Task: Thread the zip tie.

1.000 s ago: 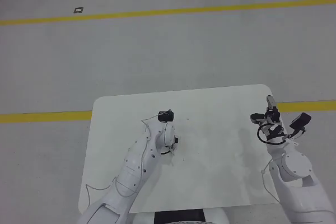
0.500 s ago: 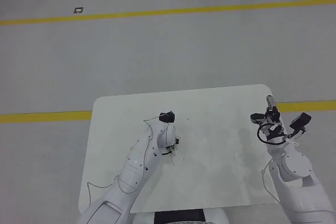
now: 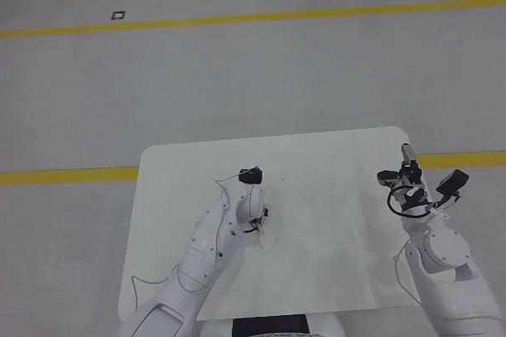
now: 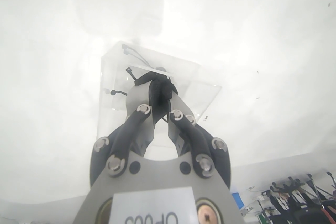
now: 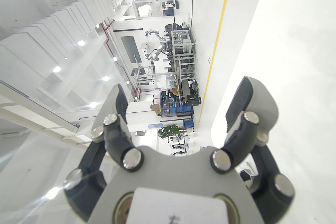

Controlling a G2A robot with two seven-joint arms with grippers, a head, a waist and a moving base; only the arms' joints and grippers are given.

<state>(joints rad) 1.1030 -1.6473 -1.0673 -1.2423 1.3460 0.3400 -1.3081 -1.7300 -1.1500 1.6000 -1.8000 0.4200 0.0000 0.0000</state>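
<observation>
My left gripper (image 4: pixel 159 84) reaches down into a small clear box (image 4: pixel 207 100) on the white table (image 3: pixel 320 160). Its jaws are shut on a black zip tie (image 4: pixel 141 79) whose head (image 4: pixel 128 70) sticks out beside the fingertips. Two more black zip ties (image 4: pixel 131 51) (image 4: pixel 116 92) lie in the box. In the top view the left gripper (image 3: pixel 261 216) points down near the table's middle. My right gripper (image 5: pixel 183 87) is open with nothing in it, held over the table's right edge (image 3: pixel 398 166) and facing out into the room.
The table's bare white surface spreads all around the box. A few small dark specks (image 4: pixel 257 72) lie on it. Beyond the table is grey floor with a yellow line (image 3: pixel 59 176).
The left wrist has shifted a few pixels sideways and back over the box. The right arm has not moved.
</observation>
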